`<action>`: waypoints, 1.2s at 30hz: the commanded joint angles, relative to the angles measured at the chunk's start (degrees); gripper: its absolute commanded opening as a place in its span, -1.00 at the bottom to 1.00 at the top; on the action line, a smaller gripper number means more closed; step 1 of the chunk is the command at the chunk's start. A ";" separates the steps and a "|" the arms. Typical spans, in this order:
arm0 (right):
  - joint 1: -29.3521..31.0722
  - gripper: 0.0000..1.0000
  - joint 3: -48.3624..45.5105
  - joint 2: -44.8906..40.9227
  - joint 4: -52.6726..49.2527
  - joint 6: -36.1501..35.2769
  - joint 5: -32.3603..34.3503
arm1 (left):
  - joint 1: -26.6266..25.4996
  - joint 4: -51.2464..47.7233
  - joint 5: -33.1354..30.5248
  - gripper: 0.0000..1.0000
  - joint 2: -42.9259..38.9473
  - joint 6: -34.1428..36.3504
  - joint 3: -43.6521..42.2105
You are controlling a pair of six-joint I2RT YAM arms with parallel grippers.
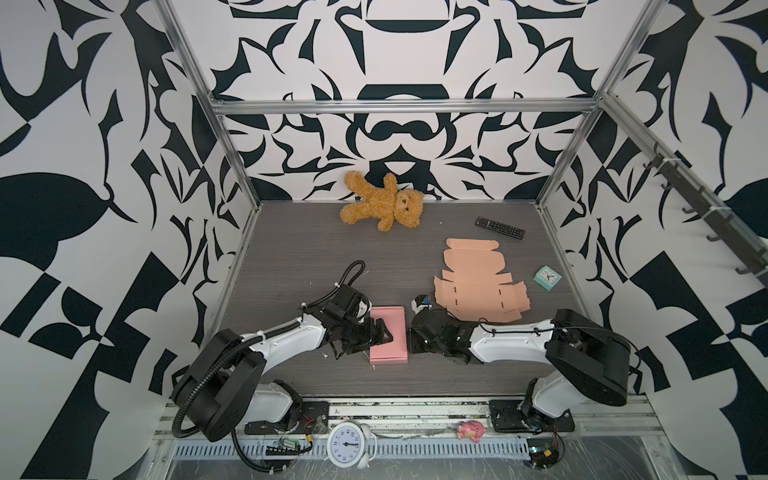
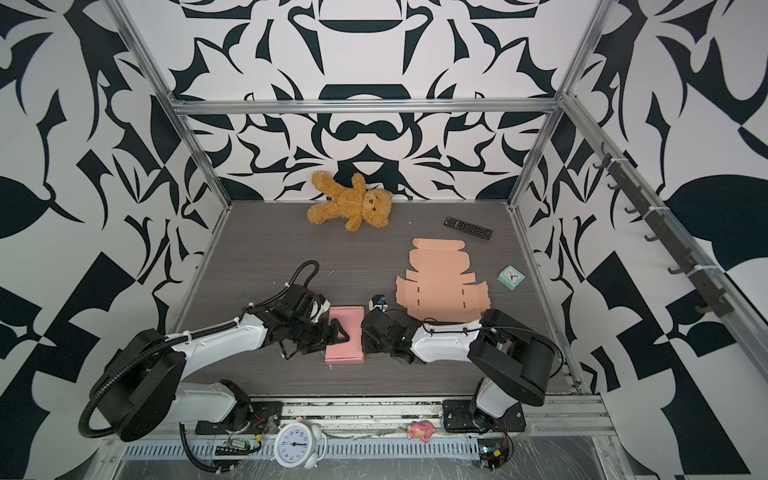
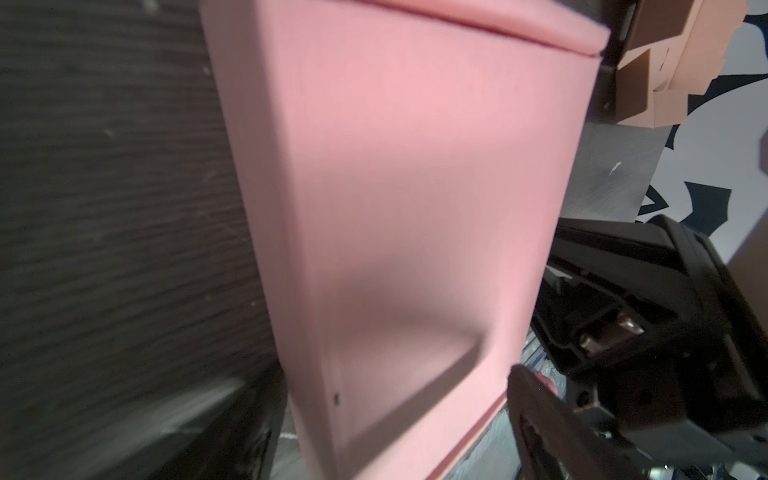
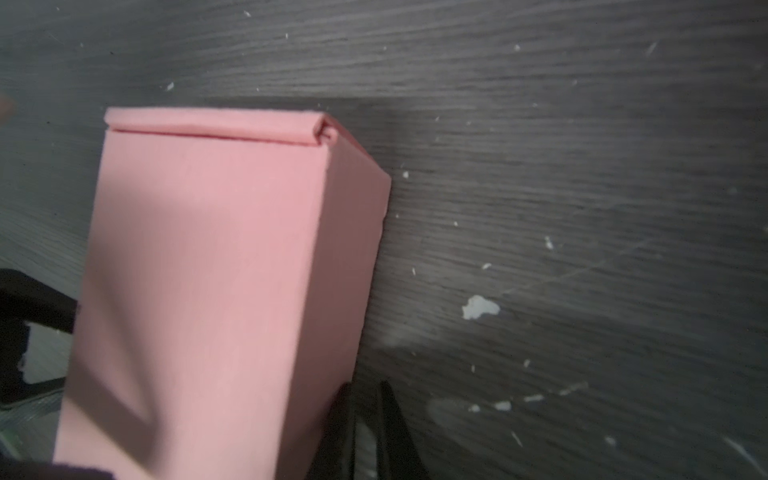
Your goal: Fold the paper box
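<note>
A pink paper box point(image 1: 392, 332) point(image 2: 348, 338), closed into a block, lies on the table between my two arms. My left gripper point(image 1: 380, 336) point(image 3: 388, 386) is open and reaches over the box's left part; in the left wrist view the box point(image 3: 407, 208) fills the space between the fingers point(image 3: 536, 415), with a sliver of table showing beside one. My right gripper point(image 1: 410, 338) point(image 4: 365, 401) is slightly open, its tips against the side wall of the box point(image 4: 216, 270). A flat peach cardboard blank point(image 1: 478, 286) point(image 2: 440, 286) lies unfolded behind the right arm.
A teddy bear point(image 1: 384, 203) lies at the back wall, a black remote point(image 1: 500, 227) at the back right, a small teal clock point(image 1: 547, 277) near the right wall. The small black-and-white thing by the blank is my right wrist camera. A white alarm clock point(image 1: 348, 444) and a pink toy point(image 1: 471, 430) rest on the front rail.
</note>
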 commanded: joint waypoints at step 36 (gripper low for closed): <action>10.49 -0.71 2.55 -2.41 -4.67 4.87 6.30 | -6.49 0.90 -1.24 0.75 -15.20 -6.32 -8.28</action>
